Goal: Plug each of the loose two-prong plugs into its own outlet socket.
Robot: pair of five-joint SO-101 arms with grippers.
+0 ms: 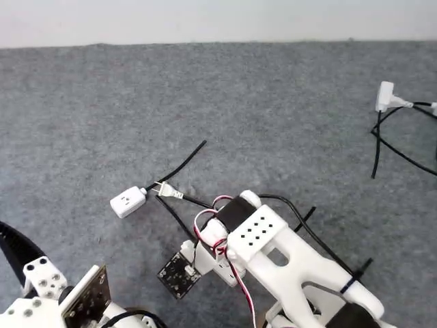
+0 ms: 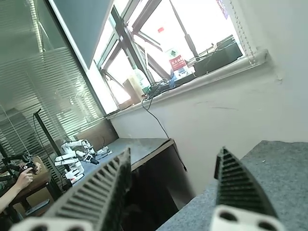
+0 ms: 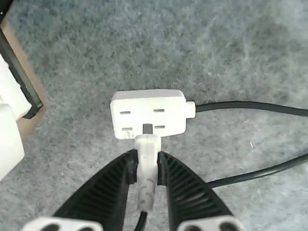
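Observation:
A white outlet socket [image 3: 148, 113] lies on the grey carpet, its black cord [image 3: 245, 107] leaving one end. My right gripper [image 3: 147, 166] is shut on a white two-prong plug [image 3: 146, 156], whose tip touches the socket's slotted face near its middle slot; a metal prong shows. From above, another socket [image 1: 128, 201] lies left of centre with another plug [image 1: 167, 191] beside it, and the right arm [image 1: 263, 236] is just to the right. At the bottom left corner sits the left arm [image 1: 61, 294]. My left gripper [image 2: 171, 192] is open, holds nothing and points up at a wall and window.
A third white socket [image 1: 386, 96] with a plug and black cables [image 1: 389, 147] lies at the far right edge. A black cable [image 1: 300, 222] loops under the right arm. The carpet ends at a pale wall [image 1: 218, 20] at the back.

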